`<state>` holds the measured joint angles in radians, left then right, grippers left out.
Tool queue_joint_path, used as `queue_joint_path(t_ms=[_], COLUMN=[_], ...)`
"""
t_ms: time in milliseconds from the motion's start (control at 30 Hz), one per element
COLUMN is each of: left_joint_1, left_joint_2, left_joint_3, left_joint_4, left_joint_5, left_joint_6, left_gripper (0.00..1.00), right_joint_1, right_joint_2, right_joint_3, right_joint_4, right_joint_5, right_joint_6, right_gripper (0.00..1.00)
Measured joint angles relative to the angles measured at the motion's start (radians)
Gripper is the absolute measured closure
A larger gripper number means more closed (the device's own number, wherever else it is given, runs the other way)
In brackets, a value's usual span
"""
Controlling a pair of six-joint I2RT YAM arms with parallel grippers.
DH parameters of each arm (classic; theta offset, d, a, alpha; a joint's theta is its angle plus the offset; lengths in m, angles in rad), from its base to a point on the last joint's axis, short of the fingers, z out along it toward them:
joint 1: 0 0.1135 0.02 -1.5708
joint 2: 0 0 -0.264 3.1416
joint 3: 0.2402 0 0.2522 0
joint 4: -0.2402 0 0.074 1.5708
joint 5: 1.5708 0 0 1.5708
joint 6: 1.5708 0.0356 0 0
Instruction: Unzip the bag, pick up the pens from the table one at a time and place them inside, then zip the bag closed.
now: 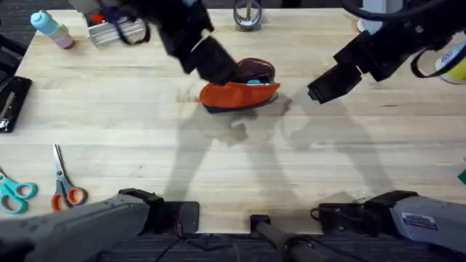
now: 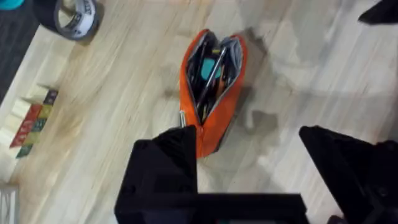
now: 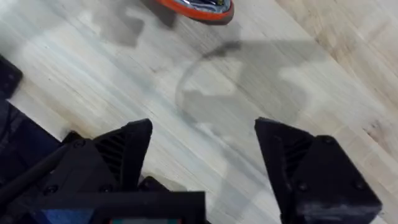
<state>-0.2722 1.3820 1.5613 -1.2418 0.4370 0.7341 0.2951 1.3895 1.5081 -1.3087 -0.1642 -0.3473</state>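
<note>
The orange bag (image 1: 240, 94) lay unzipped mid-table (image 1: 145, 145); left gripper (image 2: 249, 168) hovered spread above it, right gripper (image 3: 202, 149) spread nearby.

we see our left arm stretched forward from the lower-left base toward the middle far side, its black two-finger left gripper (image 2: 249, 165) with fingers spread wide. our right arm reaches in from the right, its black right gripper (image 3: 205, 158) hanging with fingers parted, holding nothing.
</note>
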Motion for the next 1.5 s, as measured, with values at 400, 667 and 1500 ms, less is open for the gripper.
queue_joint_path(t_ms=[400,667,1500], left_joint_1=[0.221,0.386,0.602], left_joint_2=[-0.352,-0.48,-0.369], left_joint_3=[-0.368,-0.609,-0.808], left_joint_4=[0.201,0.386,0.42], left_joint_5=[0.109,0.268,0.529], left_joint_6=[0.001,0.055,0.269], left_gripper=[0.009,0.008,0.009], right_joint_1=[0.0,0.0,0.0], right_joint_2=[0.0,0.0,0.0], right_joint_3=[0.0,0.0,0.0], right_joint_4=[0.0,0.0,0.0], right_joint_5=[0.0,0.0,0.0], right_joint_6=[0.0,0.0,0.0], right_gripper=[0.003,0.003,0.003])
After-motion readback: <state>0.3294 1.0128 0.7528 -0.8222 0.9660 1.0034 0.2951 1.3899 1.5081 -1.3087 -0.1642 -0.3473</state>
